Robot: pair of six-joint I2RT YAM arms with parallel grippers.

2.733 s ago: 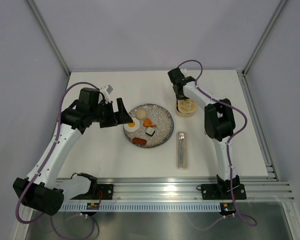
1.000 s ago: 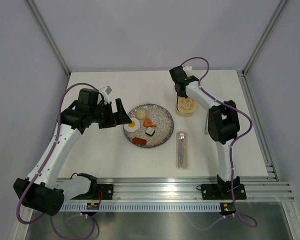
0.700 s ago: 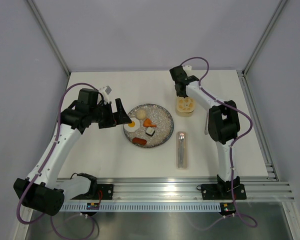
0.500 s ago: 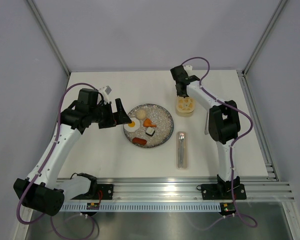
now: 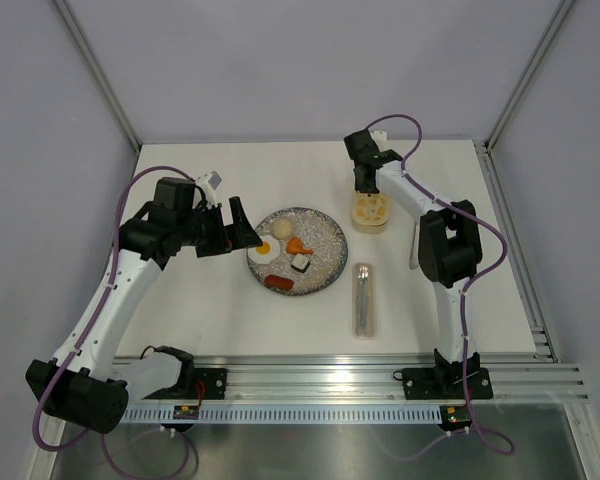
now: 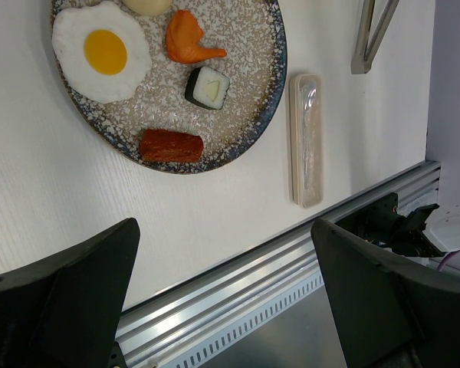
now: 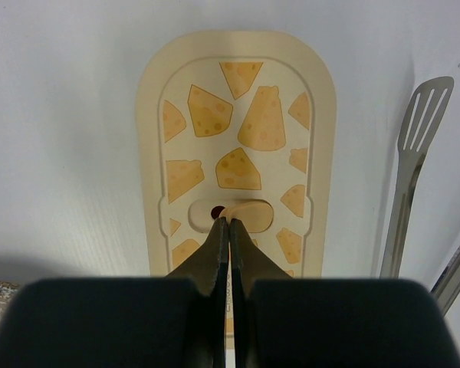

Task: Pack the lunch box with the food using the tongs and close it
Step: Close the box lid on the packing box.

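- White bench (image 5: 230, 320) is carrying the lidded lunch box (image 5: 372, 212).
- Right claw (image 7: 228, 226) is sitting fully closed at the lid tab (image 7: 249, 215); left claw (image 5: 242, 228) is gaping, empty.
- Lifting straight up is looking safest.

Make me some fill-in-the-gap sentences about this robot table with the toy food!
The fried egg lies on the speckled ____. The lunch box lid has yellow ____ pieces drawn on it. The right gripper is ____, while the left gripper is wide open.
Missing words: plate; cheese; shut.
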